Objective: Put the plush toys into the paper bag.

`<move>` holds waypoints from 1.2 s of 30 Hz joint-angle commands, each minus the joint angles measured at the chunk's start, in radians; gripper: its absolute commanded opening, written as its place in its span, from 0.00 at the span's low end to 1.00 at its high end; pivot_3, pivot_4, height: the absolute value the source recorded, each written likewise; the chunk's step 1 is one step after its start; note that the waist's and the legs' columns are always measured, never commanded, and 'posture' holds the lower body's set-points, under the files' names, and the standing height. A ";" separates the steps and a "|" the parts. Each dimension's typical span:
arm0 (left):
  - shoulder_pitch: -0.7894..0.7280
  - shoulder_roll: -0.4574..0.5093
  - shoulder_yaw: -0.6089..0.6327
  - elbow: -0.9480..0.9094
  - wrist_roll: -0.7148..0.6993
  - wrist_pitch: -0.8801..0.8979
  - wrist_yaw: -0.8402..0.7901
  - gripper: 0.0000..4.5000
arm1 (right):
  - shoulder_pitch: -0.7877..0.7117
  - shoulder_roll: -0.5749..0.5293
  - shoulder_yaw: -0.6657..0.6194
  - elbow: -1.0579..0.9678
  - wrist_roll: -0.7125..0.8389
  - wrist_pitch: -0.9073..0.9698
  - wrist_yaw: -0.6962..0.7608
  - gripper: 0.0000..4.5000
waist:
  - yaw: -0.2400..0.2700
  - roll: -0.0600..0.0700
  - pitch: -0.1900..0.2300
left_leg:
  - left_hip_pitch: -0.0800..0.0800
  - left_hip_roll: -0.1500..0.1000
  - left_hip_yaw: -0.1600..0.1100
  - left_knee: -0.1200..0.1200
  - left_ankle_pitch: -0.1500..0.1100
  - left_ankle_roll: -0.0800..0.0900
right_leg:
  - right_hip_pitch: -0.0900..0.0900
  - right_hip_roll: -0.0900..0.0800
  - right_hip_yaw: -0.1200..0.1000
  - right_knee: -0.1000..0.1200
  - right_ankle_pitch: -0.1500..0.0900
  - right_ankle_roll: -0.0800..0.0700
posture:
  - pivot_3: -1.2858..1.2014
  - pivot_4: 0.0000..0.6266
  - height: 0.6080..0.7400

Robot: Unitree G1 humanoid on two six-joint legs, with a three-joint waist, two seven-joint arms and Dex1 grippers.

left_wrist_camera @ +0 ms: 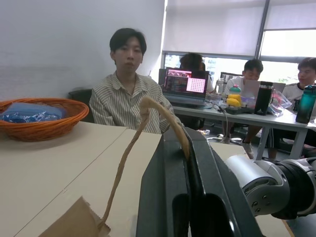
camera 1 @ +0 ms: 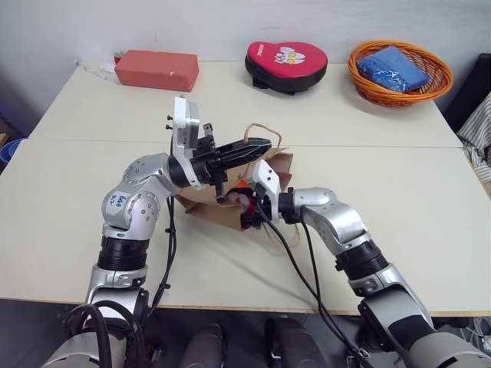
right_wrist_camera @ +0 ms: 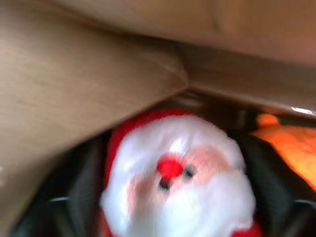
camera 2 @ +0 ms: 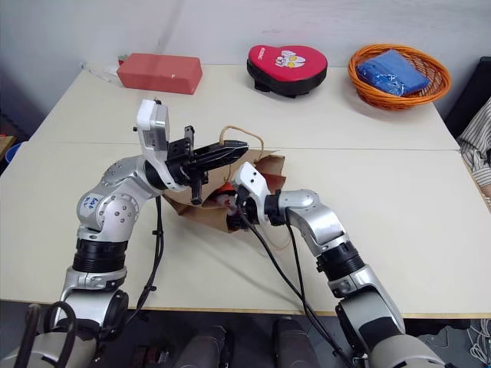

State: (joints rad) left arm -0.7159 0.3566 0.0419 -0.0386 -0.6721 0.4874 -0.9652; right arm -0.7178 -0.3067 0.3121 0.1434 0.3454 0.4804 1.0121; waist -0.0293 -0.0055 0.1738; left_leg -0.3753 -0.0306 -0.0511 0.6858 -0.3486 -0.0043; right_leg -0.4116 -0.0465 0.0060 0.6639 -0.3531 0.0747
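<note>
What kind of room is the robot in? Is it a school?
Probably a shared office or lab, not a school. Past the robot's table, people sit at desks with a laptop and drink bottles, and big windows with blinds run along the back wall.

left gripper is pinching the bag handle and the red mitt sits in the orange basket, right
Not quite. The left gripper does pinch the bag handle, but the mitt lies on the table beside the basket, which holds something blue; the left eye view shows it.

No legible text; small white lettering on red heart mitt (camera 1: 285, 61) unreadable.
</note>
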 commanded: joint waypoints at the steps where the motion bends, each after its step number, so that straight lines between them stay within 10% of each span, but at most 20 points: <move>1: 0.009 0.013 0.034 -0.057 -0.019 -0.020 0.003 0.00 | -0.001 -0.057 -0.080 -0.095 0.074 0.017 0.076 0.99 | 0.000 0.000 0.000 | 0.000 0.000 0.000 0.000 0.000 0.000 | 0.000 0.000 0.000 0.000 0.000 0.000 | 0.52 0.24 1.00; 15: 0.055 0.040 0.054 -0.106 -0.035 0.001 0.010 0.00 | 0.206 -0.499 -0.304 -0.158 0.291 0.437 0.215 0.99 | 0.009 0.000 0.000 | 0.000 0.000 0.000 -0.001 0.000 0.000 | 0.001 0.000 0.001 -0.002 0.000 0.000 | 0.52 0.24 1.00; 26: 0.052 0.050 0.050 -0.111 -0.048 0.020 0.017 0.00 | 0.266 -0.354 -0.337 -0.180 0.366 0.792 -0.075 0.99 | 0.004 -0.002 -0.001 | 0.002 0.000 0.002 -0.001 0.000 0.000 | 0.002 0.000 0.002 -0.001 0.000 0.000 | 0.52 0.24 1.00; 36: 0.037 0.053 0.053 -0.098 -0.041 0.014 0.018 0.00 | 0.209 -0.200 -0.404 -0.204 0.462 0.949 -0.194 0.33 | 0.007 -0.002 -0.001 | 0.002 0.001 0.002 -0.002 0.000 0.000 | 0.001 0.000 0.002 -0.001 0.000 0.000 | 0.52 0.24 1.00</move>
State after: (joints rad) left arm -0.6568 0.4035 0.0793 -0.1101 -0.7006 0.5131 -0.9501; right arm -0.4903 -0.5060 -0.0505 -0.0392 0.7772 1.4164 0.8265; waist -0.0218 -0.0073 0.1728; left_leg -0.3733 -0.0302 -0.0492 0.6842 -0.3483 -0.0042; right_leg -0.4102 -0.0467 0.0082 0.6627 -0.3531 0.0747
